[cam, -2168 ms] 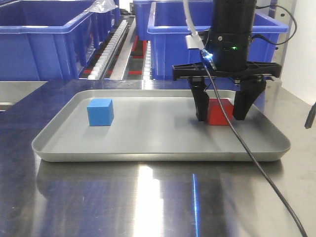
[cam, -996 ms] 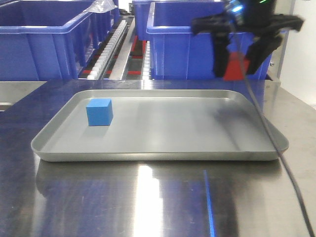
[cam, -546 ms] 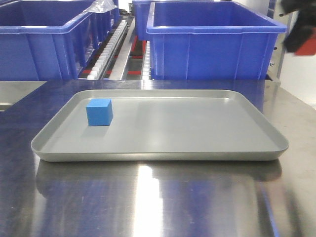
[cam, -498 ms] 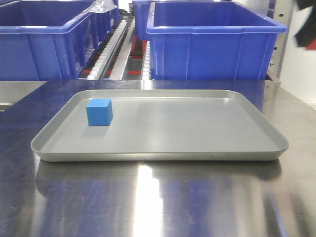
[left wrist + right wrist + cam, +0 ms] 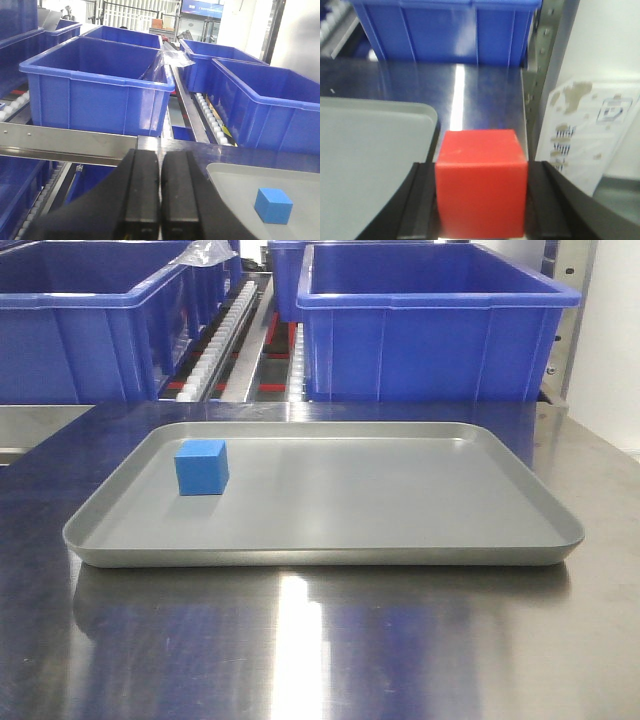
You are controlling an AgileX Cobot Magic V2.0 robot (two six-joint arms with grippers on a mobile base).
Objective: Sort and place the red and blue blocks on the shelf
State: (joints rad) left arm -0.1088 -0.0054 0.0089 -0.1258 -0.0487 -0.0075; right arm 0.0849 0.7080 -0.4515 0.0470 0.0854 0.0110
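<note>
The blue block (image 5: 201,468) sits flat in the grey tray (image 5: 330,555), toward the tray's left side. The tray lies across the middle of the steel worktop (image 5: 320,650). Beyond the worktop's far edge stand large blue bins (image 5: 430,330). Between them, the shelf (image 5: 235,330) shows only as a narrow strip of white rollers and steel rails, the rest hidden behind the bin walls. Neither arm appears in the front view.

The left wrist view shows the left claw (image 5: 160,165) clenched, its two dark fingers pressed together with nothing between them. It hangs near the worktop's far left corner, and its lower part is cut off by the frame. Two small screws show in the shelf's front rail (image 5: 65,140) to its left.

In the right wrist view the right claw (image 5: 481,200) is grasping the red block (image 5: 481,170), one black finger (image 5: 417,205) against each side face. The block's underside is cut off. It is held beside the tray's far right corner, toward the worktop's right edge; its height above the steel cannot be judged. A perforated upright post (image 5: 542,75) rises at that edge. Beyond it a paper sheet (image 5: 590,130) is too blurred to read.
</note>
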